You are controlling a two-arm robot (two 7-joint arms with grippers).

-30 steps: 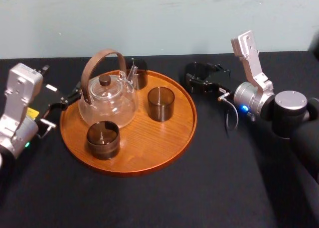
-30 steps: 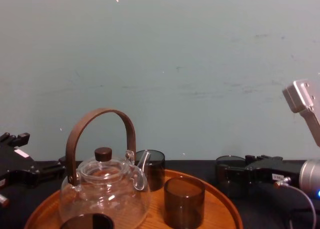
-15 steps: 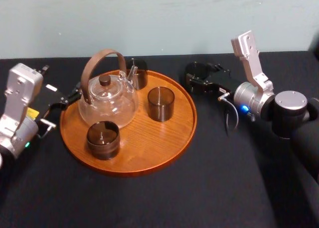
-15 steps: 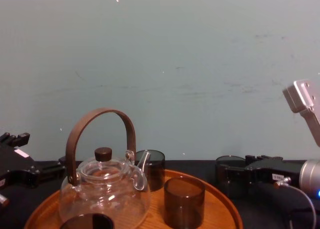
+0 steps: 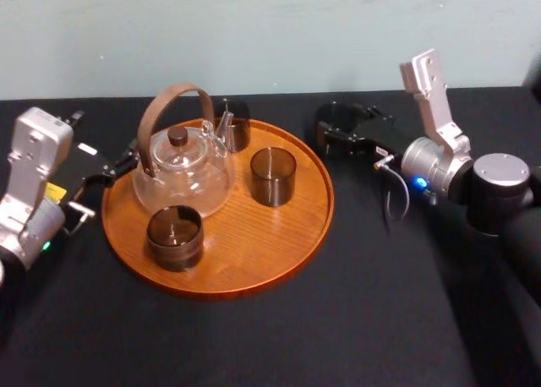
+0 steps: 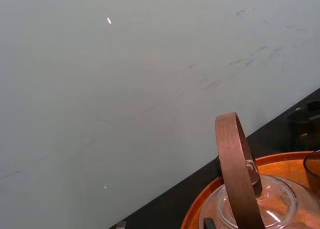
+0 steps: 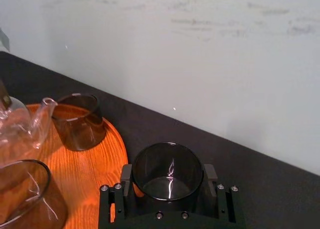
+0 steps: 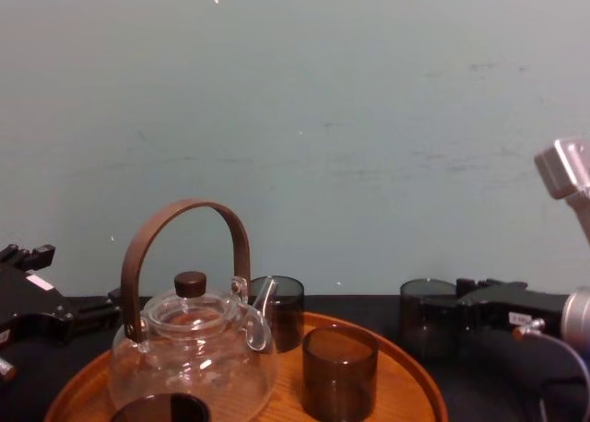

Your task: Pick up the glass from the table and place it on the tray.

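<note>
The glass, a dark smoky tumbler, stands just right of the tray, close to its rim. My right gripper is shut on it, with one black finger against each side, as the right wrist view shows around the glass. From the chest view the glass hangs at the tip of the right gripper, over the black table. My left gripper rests by the tray's left edge, holding nothing that I can see.
On the round wooden tray stand a glass teapot with a brown arched handle and three dark glasses: one in the middle, one at the front, one at the back. A pale wall closes off the table's far side.
My right arm has shifted slightly to the right and upward, carrying the glass with it. The left arm and the things on the tray have not moved.
</note>
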